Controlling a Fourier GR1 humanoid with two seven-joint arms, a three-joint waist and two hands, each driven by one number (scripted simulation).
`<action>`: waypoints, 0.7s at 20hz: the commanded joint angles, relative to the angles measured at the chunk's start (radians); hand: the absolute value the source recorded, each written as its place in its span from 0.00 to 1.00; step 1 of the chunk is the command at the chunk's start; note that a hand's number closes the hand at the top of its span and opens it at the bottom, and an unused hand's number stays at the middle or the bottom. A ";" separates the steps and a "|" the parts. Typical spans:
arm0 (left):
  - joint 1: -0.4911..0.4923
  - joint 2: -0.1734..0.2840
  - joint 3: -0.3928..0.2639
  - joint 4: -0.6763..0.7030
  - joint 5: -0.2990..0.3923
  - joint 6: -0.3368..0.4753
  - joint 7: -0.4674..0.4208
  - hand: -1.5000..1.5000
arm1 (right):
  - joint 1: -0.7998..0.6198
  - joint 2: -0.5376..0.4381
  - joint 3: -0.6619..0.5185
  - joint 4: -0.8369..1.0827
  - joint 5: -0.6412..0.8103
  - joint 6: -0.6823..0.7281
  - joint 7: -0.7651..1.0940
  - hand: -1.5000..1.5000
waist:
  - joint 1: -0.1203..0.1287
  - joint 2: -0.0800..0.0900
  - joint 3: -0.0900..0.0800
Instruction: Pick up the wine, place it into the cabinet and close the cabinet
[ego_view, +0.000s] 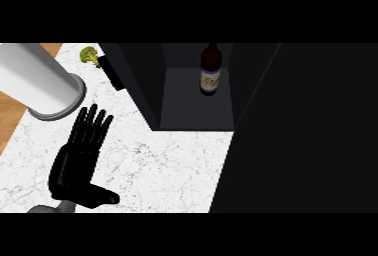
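**Q:** What lies at the far left of the view?

**A:** A strip of wooden floor (9, 107) shows at the left edge, beside the white marbled counter (162, 165). Over both stands a large white-grey cylindrical object, at the upper left, with its round rim near my fingertips. Just past it, at the counter's far edge, sits a small yellow-green item (89, 56) (too small for me to say what it is).

**Q:** And your hand?

**A:** My left hand (77, 157) is over the counter at lower left. Its fingers (92, 122) are straight and held close together, pointing away from me toward the cylindrical object's rim; the thumb (100, 196) juts out to the right near the lower edge. It holds nothing and touches no object that I can see.

**Q:** Where is the wine?

**A:** Right of centre, the bottle (210, 70) stands upright on the grey shelf inside the dark cabinet (148, 85), near the shelf's back. Its pale label faces the view. It is well apart from my left hand.

**Q:** What fills the right side?

**A:** The open cabinet door (303, 130), a broad black panel that covers everything from the shelf's right wall to the edge. My right hand does not show.
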 joint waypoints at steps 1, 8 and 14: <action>0.059 0.046 0.045 -0.028 0.019 -0.023 -0.001 0.00 | 0.048 -0.008 0.083 -0.228 -0.022 0.020 0.059 1.00 | -0.009 -0.001 0.000; 0.055 0.153 0.168 -0.008 0.124 -0.145 0.036 0.00 | -0.050 0.069 0.119 -0.202 -0.005 0.016 0.124 1.00 | 0.002 0.002 -0.003; 0.037 0.180 0.188 0.005 0.131 -0.173 0.063 0.00 | -0.157 0.121 0.121 -0.176 -0.023 0.038 0.205 1.00 | 0.016 0.007 -0.004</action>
